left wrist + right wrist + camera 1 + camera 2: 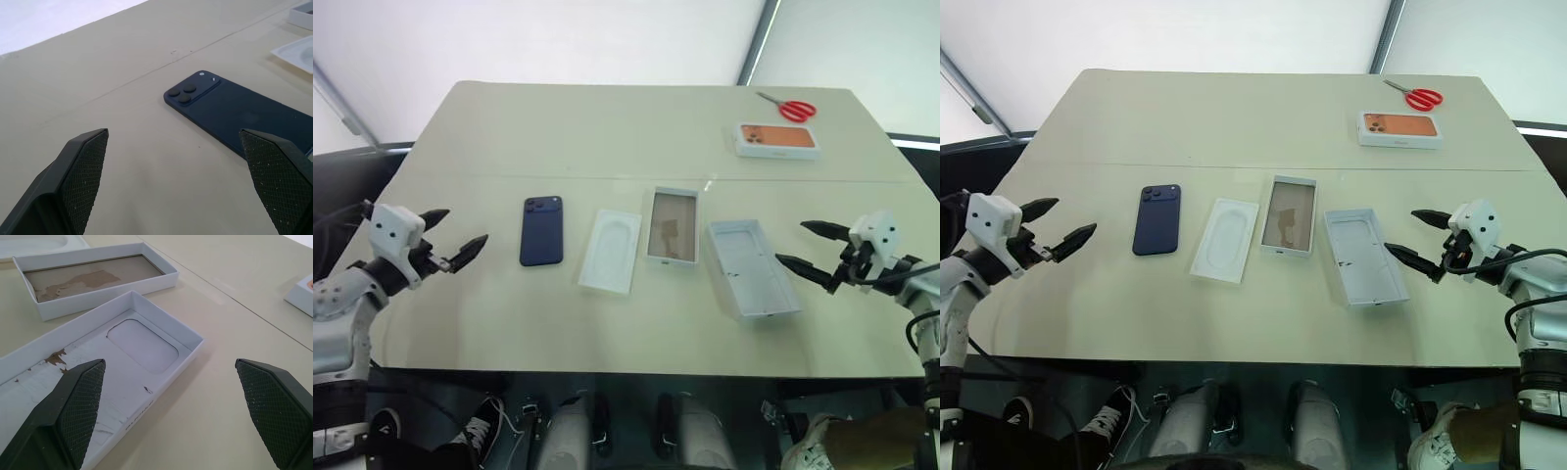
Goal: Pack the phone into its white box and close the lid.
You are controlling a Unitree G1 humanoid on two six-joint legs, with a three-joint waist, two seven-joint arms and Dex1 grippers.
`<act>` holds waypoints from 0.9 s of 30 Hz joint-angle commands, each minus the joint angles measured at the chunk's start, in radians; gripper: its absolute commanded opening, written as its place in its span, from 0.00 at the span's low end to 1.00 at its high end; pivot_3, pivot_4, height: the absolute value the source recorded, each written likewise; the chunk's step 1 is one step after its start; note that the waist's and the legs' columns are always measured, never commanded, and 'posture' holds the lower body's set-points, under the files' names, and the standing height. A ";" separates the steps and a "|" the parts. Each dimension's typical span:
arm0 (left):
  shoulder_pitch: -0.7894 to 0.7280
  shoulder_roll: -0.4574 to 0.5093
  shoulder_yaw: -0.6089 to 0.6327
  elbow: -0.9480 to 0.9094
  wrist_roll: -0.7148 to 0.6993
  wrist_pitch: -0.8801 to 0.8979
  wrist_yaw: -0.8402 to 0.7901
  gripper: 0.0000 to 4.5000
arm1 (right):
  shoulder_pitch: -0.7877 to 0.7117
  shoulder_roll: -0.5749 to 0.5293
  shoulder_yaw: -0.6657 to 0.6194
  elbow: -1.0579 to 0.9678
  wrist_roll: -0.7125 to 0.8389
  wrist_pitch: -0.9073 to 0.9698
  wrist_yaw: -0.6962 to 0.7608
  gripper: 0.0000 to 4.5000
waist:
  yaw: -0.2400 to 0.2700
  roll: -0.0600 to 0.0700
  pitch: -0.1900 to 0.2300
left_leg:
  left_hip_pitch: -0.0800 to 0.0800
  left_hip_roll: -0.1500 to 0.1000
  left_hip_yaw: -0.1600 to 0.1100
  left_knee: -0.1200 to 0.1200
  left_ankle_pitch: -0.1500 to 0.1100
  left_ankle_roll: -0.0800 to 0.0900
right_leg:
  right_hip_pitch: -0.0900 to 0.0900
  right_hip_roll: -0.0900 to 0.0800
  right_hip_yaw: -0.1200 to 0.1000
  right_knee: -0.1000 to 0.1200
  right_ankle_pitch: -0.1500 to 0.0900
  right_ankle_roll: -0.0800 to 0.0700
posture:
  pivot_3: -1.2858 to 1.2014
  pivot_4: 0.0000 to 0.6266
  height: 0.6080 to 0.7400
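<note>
Both grippers stand wide open, holding nothing; left gripper (pixel 455 238) faces the phone (pixel 541 230). Advise gripping its long edges squarely; carry it flat to the white box (pixel 672 225).

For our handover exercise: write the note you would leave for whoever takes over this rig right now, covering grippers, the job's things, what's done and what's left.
Left gripper: jaws open, empty, at the table's left edge near the phone.
Right gripper: jaws open, empty, at the right edge beside the lid.
Phone lies face down on the table. To its right in turn: thin white insert, white box open and empty, lid lying inside up.
Done: nothing packed.
Left: put the phone into the box, then close the lid.
</note>
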State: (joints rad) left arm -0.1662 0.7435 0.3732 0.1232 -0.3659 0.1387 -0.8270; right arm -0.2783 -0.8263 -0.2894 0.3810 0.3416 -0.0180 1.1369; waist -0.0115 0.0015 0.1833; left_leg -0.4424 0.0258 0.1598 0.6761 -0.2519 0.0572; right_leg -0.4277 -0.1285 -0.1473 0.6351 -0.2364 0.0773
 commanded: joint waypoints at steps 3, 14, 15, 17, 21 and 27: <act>-0.017 0.024 -0.017 -0.042 -0.007 0.058 -0.004 1.00 | -0.018 -0.017 -0.010 -0.017 0.004 -0.023 0.003 0.99 | 0.000 0.000 0.000 | 0.000 0.000 0.000 0.000 0.000 0.000 | 0.000 0.000 0.000 0.000 0.000 0.000 | 0.52 0.24 0.98; -0.161 -0.088 -0.119 -0.184 -0.168 0.455 0.067 1.00 | -0.031 0.048 0.148 -0.389 0.058 0.113 0.011 0.99 | 0.002 0.000 0.000 | 0.000 0.000 -0.001 0.002 0.001 0.002 | 0.001 0.000 0.000 0.001 0.000 0.000 | 0.52 0.24 0.98; -0.176 -0.100 -0.128 -0.189 -0.176 0.474 0.069 1.00 | -0.032 0.055 0.168 -0.417 0.057 0.125 0.012 0.99 | 0.002 -0.001 0.000 | 0.000 0.000 -0.001 0.002 0.001 0.002 | 0.001 0.001 0.000 0.002 0.000 0.000 | 0.52 0.24 0.98; -0.203 -0.118 -0.138 -0.193 -0.225 0.555 0.063 1.00 | -0.045 0.066 0.192 -0.442 0.050 0.134 0.006 0.99 | 0.002 -0.001 0.000 | 0.000 0.000 -0.001 0.003 0.002 0.003 | 0.001 0.001 0.000 0.002 0.000 0.000 | 0.52 0.24 0.98; -0.278 -0.178 -0.130 -0.178 -0.362 0.755 0.097 1.00 | -0.089 0.080 0.207 -0.420 0.041 0.129 -0.005 0.99 | 0.005 -0.001 0.000 | 0.000 0.000 -0.001 0.004 0.002 0.003 | 0.001 0.002 0.000 0.003 0.000 0.001 | 0.52 0.24 0.98; -0.334 -0.238 -0.153 -0.148 -0.405 0.870 0.129 1.00 | -0.093 0.078 0.213 -0.388 0.020 0.098 -0.004 0.99 | 0.001 -0.001 0.000 | 0.000 0.001 -0.001 0.005 0.002 0.003 | 0.002 0.004 0.001 0.004 0.000 0.001 | 0.52 0.24 0.98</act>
State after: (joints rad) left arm -0.4879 0.5120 0.2141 -0.0235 -0.7485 0.9926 -0.7065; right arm -0.3689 -0.7467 -0.0611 0.0005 0.3616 0.0996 1.1363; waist -0.0105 0.0003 0.1830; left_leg -0.4421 0.0264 0.1582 0.6815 -0.2500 0.0604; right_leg -0.4254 -0.1240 -0.1467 0.6394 -0.2367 0.0786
